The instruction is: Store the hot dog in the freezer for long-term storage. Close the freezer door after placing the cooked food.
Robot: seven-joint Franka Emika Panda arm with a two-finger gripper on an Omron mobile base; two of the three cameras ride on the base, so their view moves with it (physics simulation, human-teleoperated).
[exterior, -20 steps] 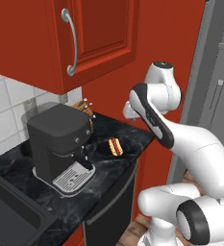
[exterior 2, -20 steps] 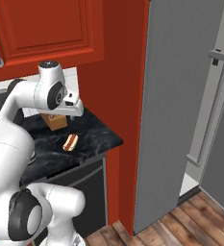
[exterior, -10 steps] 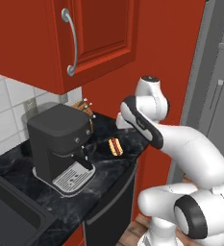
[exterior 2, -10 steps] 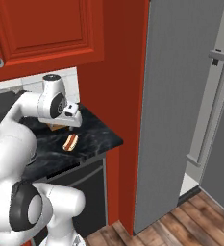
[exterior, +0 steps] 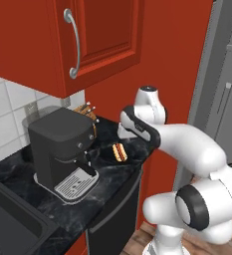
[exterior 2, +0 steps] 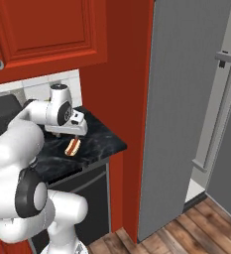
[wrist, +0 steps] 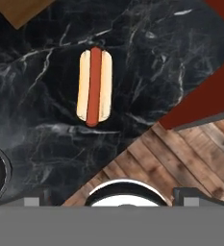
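Where the hot dog (wrist: pixel 94 85) lies whole (hand view) — counter (wrist: pixel 147 62) edge beside.

A hot dog (wrist: pixel 94 86), a red sausage in a pale tan bun, lies flat on the black marble countertop with white veins (wrist: pixel 46 139), its length running up and down the picture. To its lower right the counter's edge cuts diagonally, with brown wooden floor planks (wrist: pixel 180 158) below it and a dark red cabinet panel (wrist: pixel 205 101) beside them. A brown wooden corner (wrist: pixel 22 9) shows at top left.
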